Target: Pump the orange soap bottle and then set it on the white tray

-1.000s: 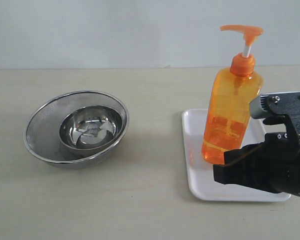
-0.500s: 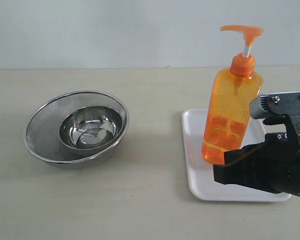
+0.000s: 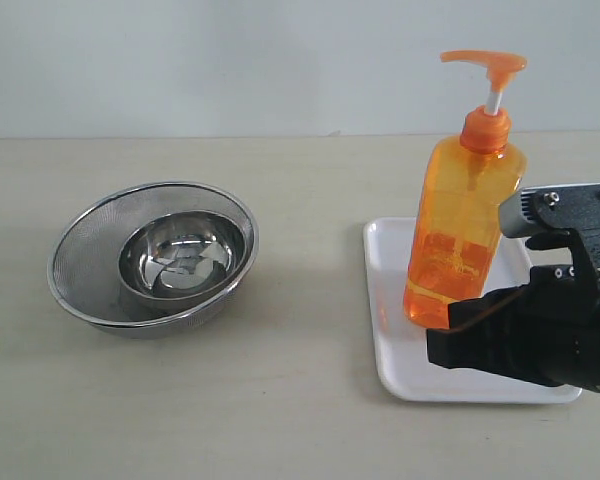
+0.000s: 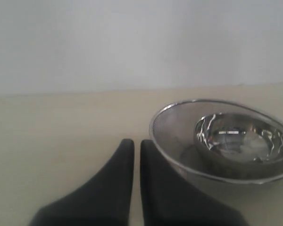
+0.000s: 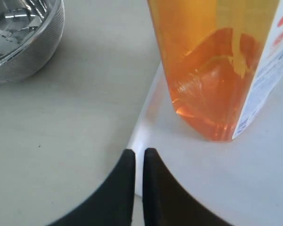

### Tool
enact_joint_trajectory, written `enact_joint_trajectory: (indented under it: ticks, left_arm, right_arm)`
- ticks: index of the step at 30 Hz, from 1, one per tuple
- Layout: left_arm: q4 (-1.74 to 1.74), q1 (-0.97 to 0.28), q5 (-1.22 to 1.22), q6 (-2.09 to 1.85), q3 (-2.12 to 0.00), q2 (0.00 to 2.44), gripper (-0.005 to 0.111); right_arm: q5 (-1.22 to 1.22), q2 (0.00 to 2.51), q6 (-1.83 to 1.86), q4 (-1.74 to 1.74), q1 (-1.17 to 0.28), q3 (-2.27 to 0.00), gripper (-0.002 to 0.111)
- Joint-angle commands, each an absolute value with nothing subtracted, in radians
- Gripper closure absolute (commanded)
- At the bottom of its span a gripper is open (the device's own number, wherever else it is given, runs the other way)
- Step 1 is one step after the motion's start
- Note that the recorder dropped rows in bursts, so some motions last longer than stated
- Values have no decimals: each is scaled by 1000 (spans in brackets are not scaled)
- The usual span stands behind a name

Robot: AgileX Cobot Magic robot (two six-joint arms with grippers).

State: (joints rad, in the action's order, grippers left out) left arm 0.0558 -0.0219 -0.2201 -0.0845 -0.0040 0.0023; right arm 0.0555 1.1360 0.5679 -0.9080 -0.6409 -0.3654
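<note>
The orange soap bottle [image 3: 462,225] stands upright on the white tray [image 3: 392,300] at the right of the table, its pump head raised. In the right wrist view the orange soap bottle [image 5: 212,66] shows its lower body and label edge on the white tray [image 5: 217,174]. My right gripper [image 3: 440,348] hovers low over the tray's front part, just in front of the bottle and apart from it, fingers shut on nothing; the same right gripper [image 5: 138,153] sits over the tray's corner. My left gripper [image 4: 133,143] is shut and empty beside the bowl.
A steel mesh colander [image 3: 152,256] with a smaller steel bowl [image 3: 183,254] inside rests on the table's left. The left wrist view has the colander [image 4: 179,141] right beside the left fingers. A pale wall closes off the table's far edge.
</note>
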Motion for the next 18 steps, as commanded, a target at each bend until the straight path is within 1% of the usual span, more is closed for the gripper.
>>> enact_joint_trajectory:
  ticks: [1,9,18]
  left_arm:
    - [10,-19,-289,-17,0,0,102]
    - [47,-21,-289,-94,0,0,102]
    - [59,-21,-308,-94,0,0,102]
  right_arm:
    - [62,1127,575,-906,-638,-360,107]
    - [62,1127,575,-906,-638,-360,107]
    - [62,1127,575,-906,-638,-360,107]
